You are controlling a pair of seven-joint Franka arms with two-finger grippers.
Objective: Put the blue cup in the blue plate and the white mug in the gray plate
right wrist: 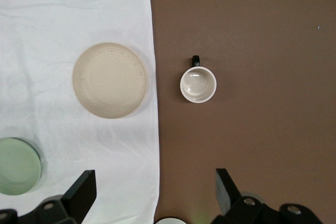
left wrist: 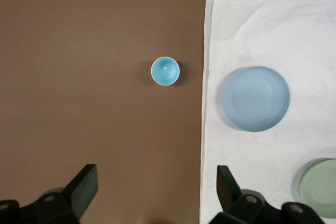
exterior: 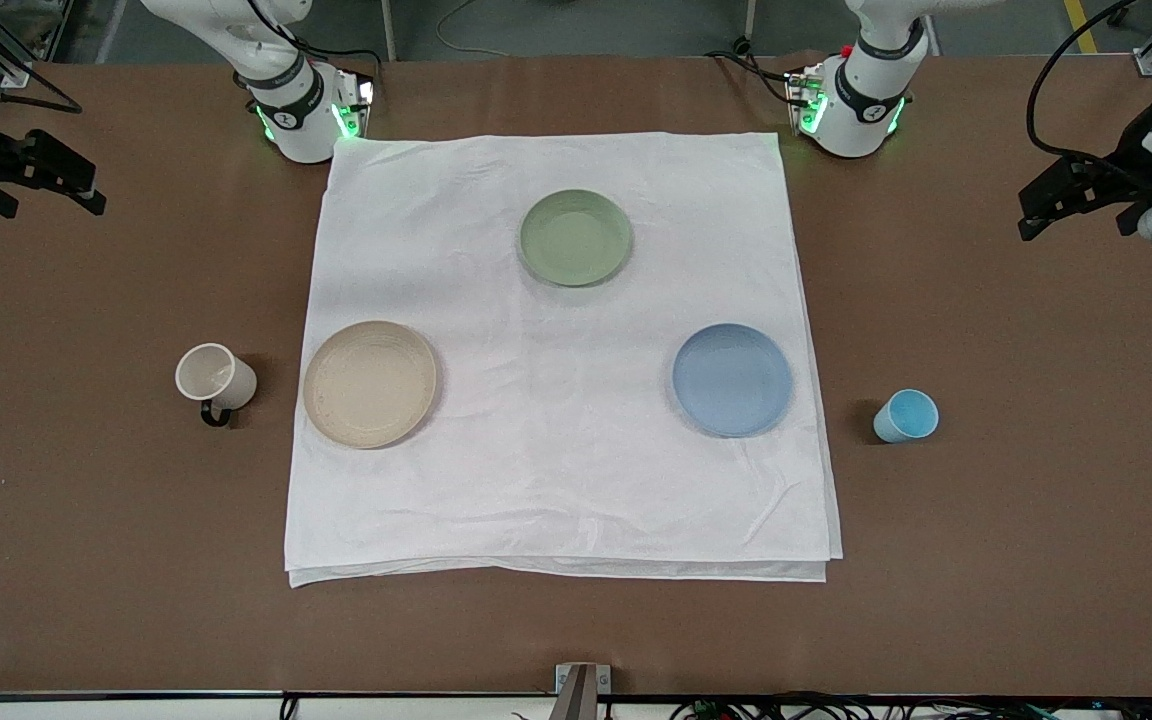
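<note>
The blue cup [exterior: 906,416] stands upright on the bare brown table, beside the cloth toward the left arm's end; it also shows in the left wrist view [left wrist: 165,71]. The blue plate [exterior: 733,380] [left wrist: 256,98] lies empty on the cloth. The white mug [exterior: 216,378] [right wrist: 198,84] stands upright on the bare table toward the right arm's end, its black handle toward the front camera. The gray plate [exterior: 370,384] [right wrist: 110,81] lies empty beside it on the cloth. My left gripper [exterior: 1076,215] [left wrist: 157,177] is open and empty, high over the table's end. My right gripper [exterior: 46,195] [right wrist: 155,179] is open and empty, high over its end.
A white cloth [exterior: 556,480] covers the middle of the brown table. A green plate [exterior: 576,237] lies empty on it, farther from the front camera than the other two plates. The arm bases [exterior: 301,120] stand along the table's edge by the cloth's corners.
</note>
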